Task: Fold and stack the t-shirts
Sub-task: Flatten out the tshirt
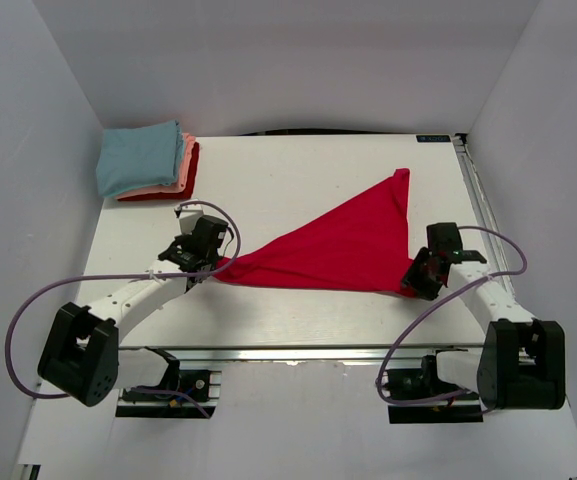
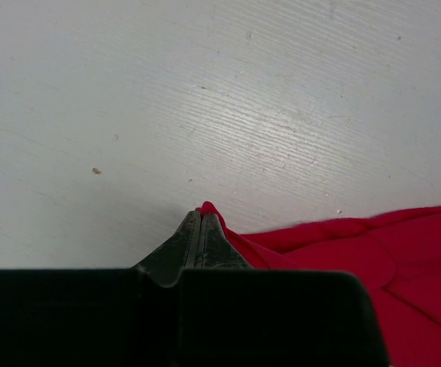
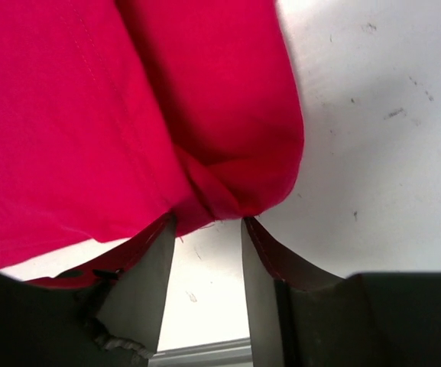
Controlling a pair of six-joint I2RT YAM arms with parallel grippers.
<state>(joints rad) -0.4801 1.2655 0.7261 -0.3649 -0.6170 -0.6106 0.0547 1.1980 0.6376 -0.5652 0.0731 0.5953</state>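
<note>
I see a white tabletop (image 1: 298, 190) with faint scuffs and specks (clearest from the wrist views), plain pale walls (image 1: 268, 60) enclosing it on three sides, and a metal rail (image 1: 298, 352) along its near edge.

Bright red t-shirt (image 1: 338, 245) — stack (image 1: 148, 162) light blue, salmon-pink, red — white table (image 1: 298, 170).

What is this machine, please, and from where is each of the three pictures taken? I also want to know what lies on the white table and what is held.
These are two robot arms fixed at the table's near edge. One picture looks down from above; the other two come from cameras on each wrist. A red t-shirt lies spread out. At the far left corner sits a stack of folded shirts: light blue on top, then salmon-pink, then red. The left gripper has its jaws shut on a corner of the red t-shirt. The right gripper has its jaws apart at the shirt's other corner, clamping nothing.
</note>
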